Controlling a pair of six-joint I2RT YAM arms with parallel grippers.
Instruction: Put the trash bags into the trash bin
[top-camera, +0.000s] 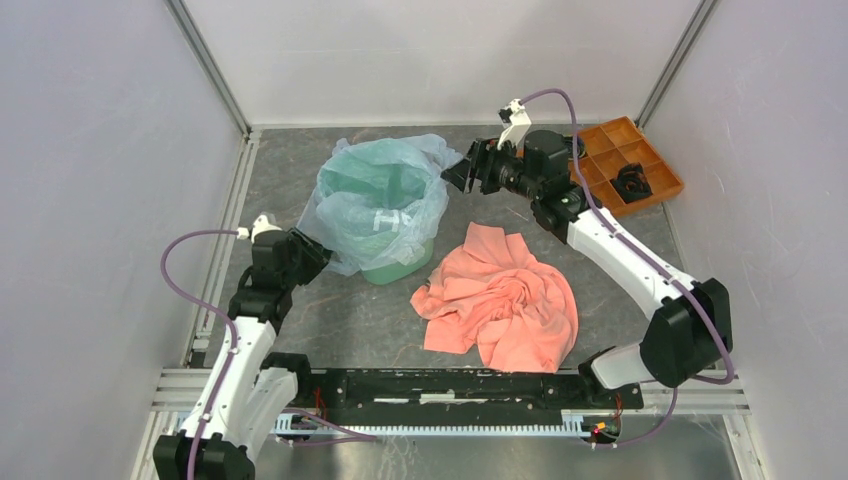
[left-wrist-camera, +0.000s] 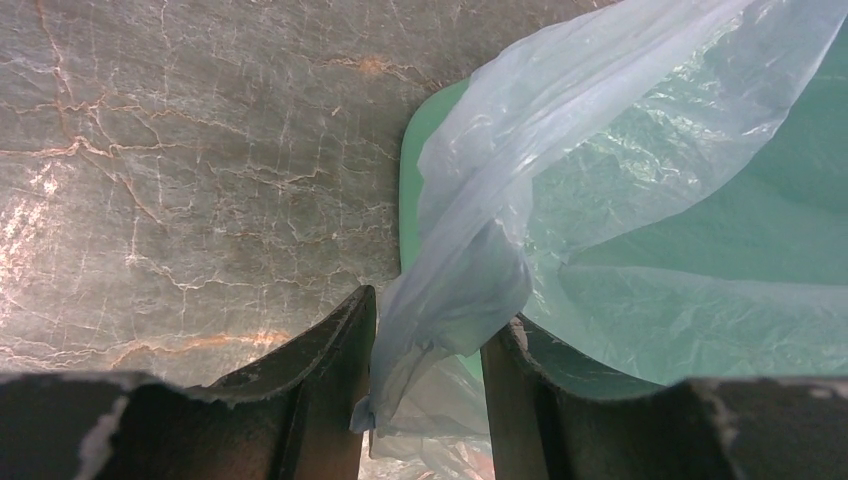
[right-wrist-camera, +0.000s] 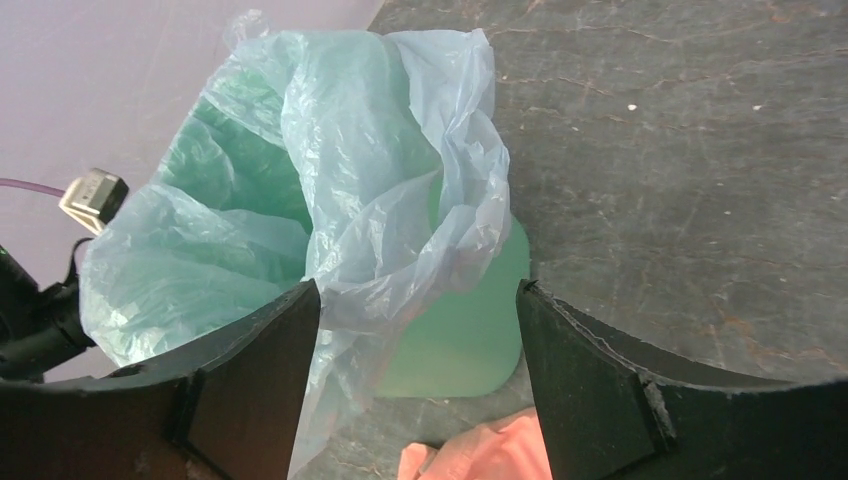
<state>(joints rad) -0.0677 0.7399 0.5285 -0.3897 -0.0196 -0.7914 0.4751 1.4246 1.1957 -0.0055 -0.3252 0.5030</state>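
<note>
mo: Left gripper (left-wrist-camera: 430, 325) is right up in the lens. Both fingers (left-wrist-camera: 335, 345) are part open around a bunched fold of the trash bag (left-wrist-camera: 600, 150), low at the bin's near-left side, with the grey marbled table (left-wrist-camera: 180, 170) underneath.

jez: and the pink cloth?

mo: Pink cloth (top-camera: 505, 300) lies crumpled in a heap on the table, a bit nearer the arms than the bin and just right of its base. Can't tell if the two touch.

jez: so is the bag in the bin or what?

mo: Half and half. Trash bin (top-camera: 402, 265) stands upright left of centre. The bag is draped over its mouth and sags inside, but loads of plastic hangs down the outside on the left and front. From above only the bin's lower front shows bare green.

jez: right arm?

mo: Right gripper (right-wrist-camera: 418, 290) hangs beside the bin's far-right rim, jaws spread wide and holding nothing. Way back in the far right corner sits the orange tray (top-camera: 600, 140), with some black part (top-camera: 633, 182) in one compartment.
</note>
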